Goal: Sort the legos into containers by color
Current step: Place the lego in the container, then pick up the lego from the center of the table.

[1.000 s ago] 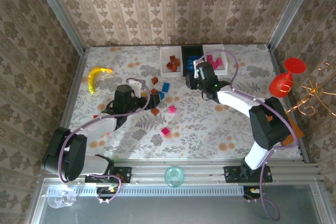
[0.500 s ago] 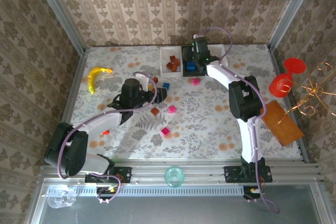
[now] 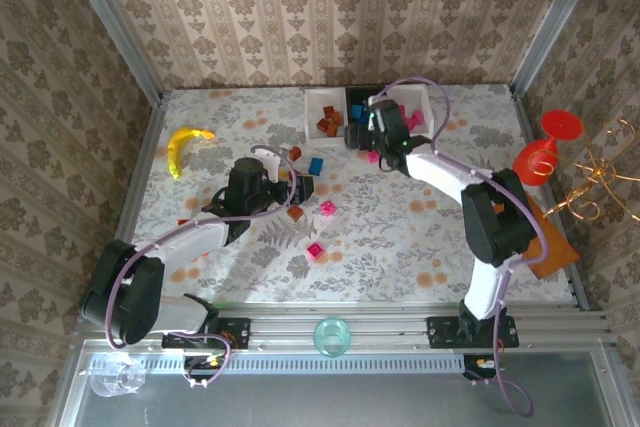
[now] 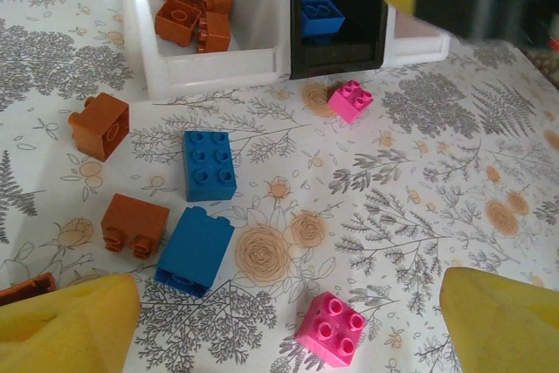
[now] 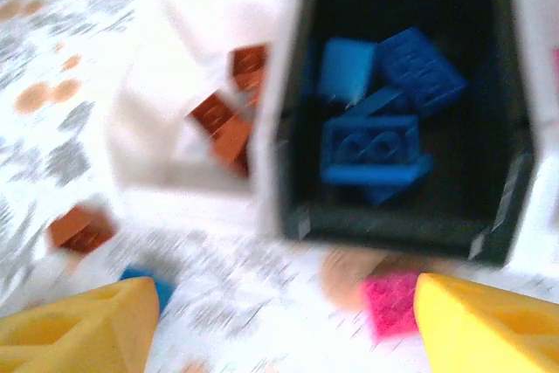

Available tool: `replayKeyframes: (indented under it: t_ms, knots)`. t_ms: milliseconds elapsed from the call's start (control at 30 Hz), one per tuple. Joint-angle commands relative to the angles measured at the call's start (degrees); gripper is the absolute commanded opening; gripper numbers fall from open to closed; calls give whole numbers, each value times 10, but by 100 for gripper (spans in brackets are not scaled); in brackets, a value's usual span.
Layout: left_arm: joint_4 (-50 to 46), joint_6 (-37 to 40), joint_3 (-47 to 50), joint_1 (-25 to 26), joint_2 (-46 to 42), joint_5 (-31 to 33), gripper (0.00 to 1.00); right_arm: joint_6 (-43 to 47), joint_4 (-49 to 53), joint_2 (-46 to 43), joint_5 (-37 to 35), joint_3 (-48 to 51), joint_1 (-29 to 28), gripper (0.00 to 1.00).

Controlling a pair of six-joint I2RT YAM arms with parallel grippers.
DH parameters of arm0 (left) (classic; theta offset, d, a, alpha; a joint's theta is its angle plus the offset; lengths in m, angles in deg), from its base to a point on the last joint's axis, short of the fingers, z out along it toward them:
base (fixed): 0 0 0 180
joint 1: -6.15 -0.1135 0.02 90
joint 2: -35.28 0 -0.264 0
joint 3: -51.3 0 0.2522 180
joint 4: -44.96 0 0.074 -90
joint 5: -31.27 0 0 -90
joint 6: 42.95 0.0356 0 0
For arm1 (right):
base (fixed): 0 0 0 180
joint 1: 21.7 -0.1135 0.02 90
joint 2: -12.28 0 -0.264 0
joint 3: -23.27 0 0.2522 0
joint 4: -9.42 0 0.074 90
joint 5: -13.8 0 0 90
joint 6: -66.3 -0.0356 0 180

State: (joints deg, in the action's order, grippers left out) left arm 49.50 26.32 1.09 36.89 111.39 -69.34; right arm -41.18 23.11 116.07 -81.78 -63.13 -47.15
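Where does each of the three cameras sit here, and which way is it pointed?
Top external: high behind the bases, looking down on the table; both arms whole, left gripper and right gripper included.
Left wrist: low, facing the white tray of brown bricks across loose bricks; its yellow fingers at the bottom corners.
Right wrist: blurred, looking down into the black tray; yellow fingers at the bottom corners.
Shared: both wrist views hold the black tray, its blue bricks and the pink brick before it.

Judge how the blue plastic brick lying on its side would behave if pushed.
The blue plastic brick looks rigid and compact, probably light. Resting on a flat face, it should slide, not roll. Its smooth sides might slip when pinched.
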Motion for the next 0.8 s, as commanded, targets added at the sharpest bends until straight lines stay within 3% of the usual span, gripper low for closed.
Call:
replayKeyframes:
  t_ms: [0, 133, 400, 767]
  knots:
    - [-23, 20, 4, -16, -8, 28, 90, 26, -3, -29, 16, 43, -42, 80]
    - [-50, 28, -16, -26, 18, 11, 88, 35, 32, -51, -2, 66, -64, 82]
    - [-105, 45, -91, -8, 138, -34, 76, 37, 12, -155, -37, 155, -51, 85]
    - [-206, 88, -206, 10, 280, 58, 76, 8, -42, -232, -5, 230, -11, 87]
